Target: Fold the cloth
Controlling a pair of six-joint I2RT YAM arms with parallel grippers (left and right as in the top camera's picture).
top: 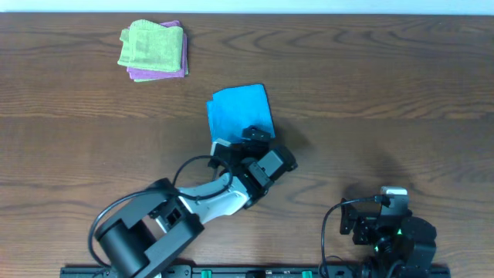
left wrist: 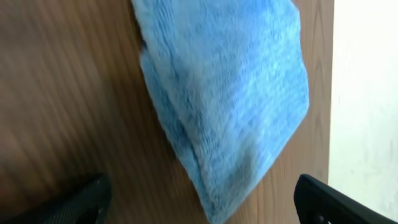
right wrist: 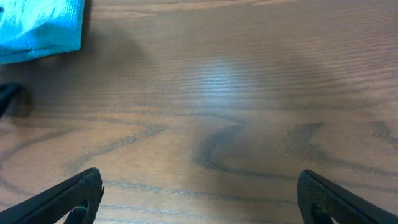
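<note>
Near edge of the cloth [top: 241,108] under the left gripper [top: 238,139], far end beyond the left wrist view.

Dark wood-grain table [top: 386,69], pale wall [left wrist: 364,93]

The cloth [top: 239,110] is a bright sky-blue piece of soft, plain terry. It is folded over into a compact, roughly rectangular stack and lies flat on the wooden table [top: 370,85], near its middle, slightly askew to the table's edges. Stacked layers show along one side. From overhead, its near end is partly hidden.
</note>
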